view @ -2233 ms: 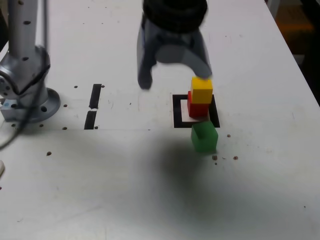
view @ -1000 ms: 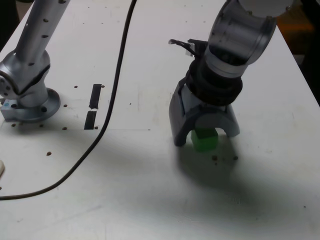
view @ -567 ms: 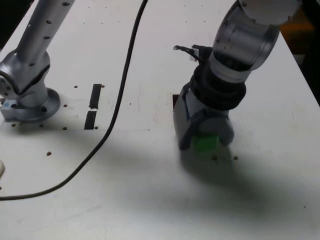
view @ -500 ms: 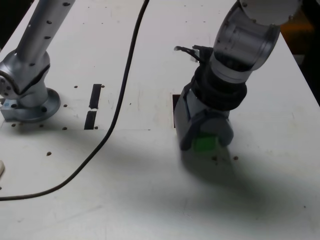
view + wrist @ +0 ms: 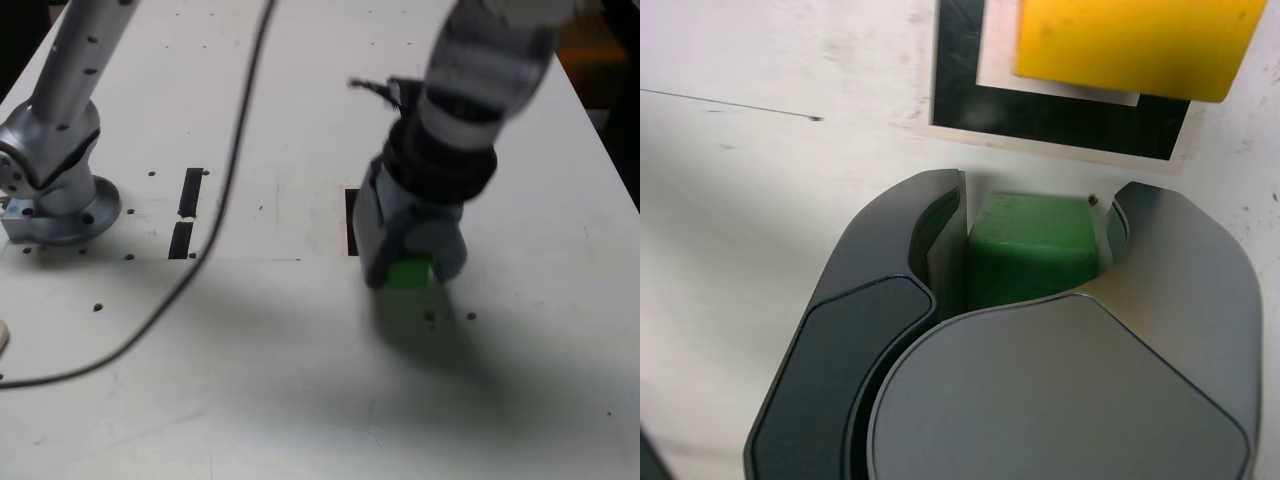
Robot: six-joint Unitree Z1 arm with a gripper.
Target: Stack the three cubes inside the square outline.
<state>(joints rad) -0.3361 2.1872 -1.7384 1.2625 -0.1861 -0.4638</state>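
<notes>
Clamping the small green cube (image 5: 1032, 248) between its grey jaws, the gripper (image 5: 1035, 235) sits just beside the black tape square outline (image 5: 1060, 115).

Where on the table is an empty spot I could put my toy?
The white table is bare in front, below the cable, and between the tape strips and the gripper. It is crowded around the green cube and square outline.

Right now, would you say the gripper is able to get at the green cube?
Yes, it seems so: the gripper already has its jaws on either side of the green cube, nothing lying between, though the grip may not be firm yet.
</notes>
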